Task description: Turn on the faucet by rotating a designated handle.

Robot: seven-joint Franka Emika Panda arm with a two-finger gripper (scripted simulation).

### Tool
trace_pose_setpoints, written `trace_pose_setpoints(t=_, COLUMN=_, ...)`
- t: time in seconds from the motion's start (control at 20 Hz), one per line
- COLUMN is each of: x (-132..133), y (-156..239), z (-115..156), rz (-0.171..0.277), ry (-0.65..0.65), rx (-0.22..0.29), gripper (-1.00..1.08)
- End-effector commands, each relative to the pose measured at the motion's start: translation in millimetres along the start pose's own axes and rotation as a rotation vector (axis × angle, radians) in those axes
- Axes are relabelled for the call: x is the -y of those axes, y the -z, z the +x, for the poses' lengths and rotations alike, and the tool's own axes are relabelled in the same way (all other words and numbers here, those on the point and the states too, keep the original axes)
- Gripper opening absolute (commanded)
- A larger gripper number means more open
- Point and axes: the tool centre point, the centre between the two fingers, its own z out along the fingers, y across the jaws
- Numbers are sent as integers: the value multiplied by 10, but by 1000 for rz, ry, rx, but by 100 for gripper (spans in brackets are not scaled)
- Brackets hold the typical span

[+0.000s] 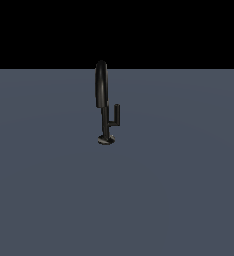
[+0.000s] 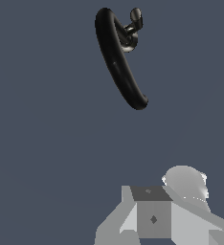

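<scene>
I see the faucet [image 2: 119, 57] well ahead of my claw [image 2: 152, 217], its handle [image 2: 134, 19] peg standing upright. I cannot tell if the claw is wide or narrow.

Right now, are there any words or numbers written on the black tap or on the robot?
None: no words, numbers, labels or signs can be read in either view.
The faucet and its handle are plain glossy black.
The grey floor is blank.
The grey robot part in the wrist view shows only a small dark diamond mark, no text.
</scene>
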Motion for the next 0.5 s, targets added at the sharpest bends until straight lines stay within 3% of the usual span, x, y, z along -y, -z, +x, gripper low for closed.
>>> trace_pose_setpoints(t=0.0, x=30, y=-18, z=162, rz=35, ry=-36, rx=37, gripper=-100)
trace_pose_setpoints(t=0.45, x=96, y=-131, z=750, rz=166, ry=-168, rx=175, gripper=-100)
